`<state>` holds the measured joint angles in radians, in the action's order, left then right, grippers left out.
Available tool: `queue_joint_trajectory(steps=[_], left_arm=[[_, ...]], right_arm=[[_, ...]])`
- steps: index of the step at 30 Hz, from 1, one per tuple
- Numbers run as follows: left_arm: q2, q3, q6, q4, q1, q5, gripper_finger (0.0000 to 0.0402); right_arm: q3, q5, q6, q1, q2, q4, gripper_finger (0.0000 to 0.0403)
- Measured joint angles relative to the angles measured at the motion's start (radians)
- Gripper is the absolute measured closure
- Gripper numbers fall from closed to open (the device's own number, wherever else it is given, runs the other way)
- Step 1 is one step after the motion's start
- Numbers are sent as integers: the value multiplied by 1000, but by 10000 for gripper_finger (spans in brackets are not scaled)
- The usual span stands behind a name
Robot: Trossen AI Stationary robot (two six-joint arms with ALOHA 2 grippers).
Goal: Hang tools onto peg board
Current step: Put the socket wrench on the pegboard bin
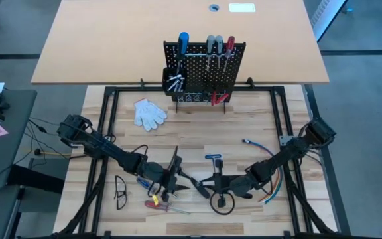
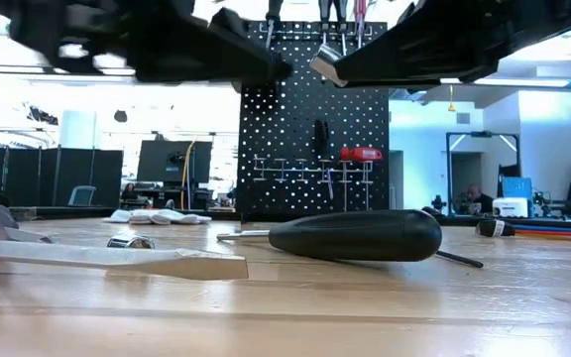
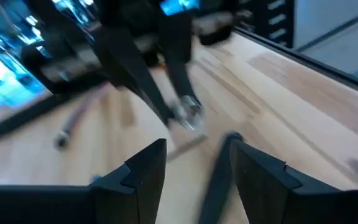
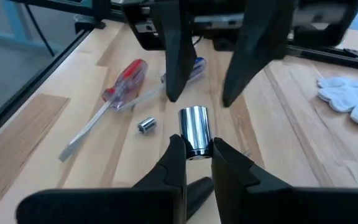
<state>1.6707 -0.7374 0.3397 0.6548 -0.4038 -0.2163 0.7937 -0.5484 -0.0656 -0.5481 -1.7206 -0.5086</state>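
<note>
Well above the desk (image 1: 111,119), the right pincer (image 4: 196,151) clenches a silver socket (image 4: 194,129), facing the released left pincer (image 3: 194,165). Below lie a black-handled screwdriver (image 2: 357,235) and a red screwdriver (image 4: 124,82); the peg board (image 1: 204,70) stands far.

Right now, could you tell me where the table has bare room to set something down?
Bare wood lies between the white glove and the blue-handled tool, and right of the peg board. It is crowded in front: the left pincer, the right pincer holding a silver socket, and a red screwdriver.
</note>
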Motion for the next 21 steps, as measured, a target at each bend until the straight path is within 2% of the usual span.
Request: queue_joint_trajectory(steps=[3,10,14,21], left_arm=[[0,-27,85,-16,-10,-51,227],[71,-107,505,-25,-93,-147,229],[121,-165,518,-47,-98,-212,230],[131,-242,602,-146,-98,-236,230]], right_arm=[[0,0,-13,2,-1,0,354],[0,38,-15,2,-2,-2,353],[0,49,-16,3,-2,-6,353],[-1,51,-16,2,-2,-12,351]])
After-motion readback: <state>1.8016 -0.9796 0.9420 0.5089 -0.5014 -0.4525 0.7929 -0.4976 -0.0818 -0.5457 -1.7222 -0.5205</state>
